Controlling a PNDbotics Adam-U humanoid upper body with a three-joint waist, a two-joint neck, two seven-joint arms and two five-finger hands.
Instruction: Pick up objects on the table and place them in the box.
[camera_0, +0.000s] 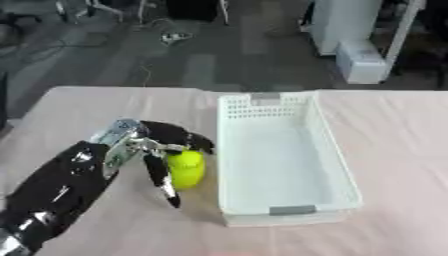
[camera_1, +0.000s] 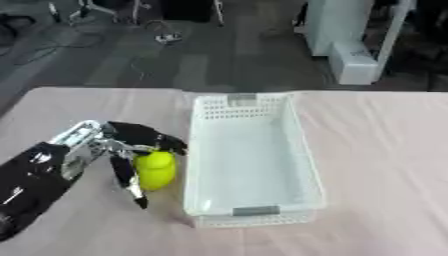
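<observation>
Left hand (camera_0: 140, 145) fingers (camera_0: 162, 175) open around yellow ball (camera_0: 186, 170), which sits on the table (camera_0: 394, 150) just left of the white basket (camera_0: 284, 155). Both views show nearly the same; right hand not visible.

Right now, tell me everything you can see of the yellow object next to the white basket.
The small rounded bright yellow object looks smooth and glossy, like plastic. It stands on the pink table, just left of the white perforated plastic basket. The black left hand reaches over it, fingers open round its top and left side.
</observation>
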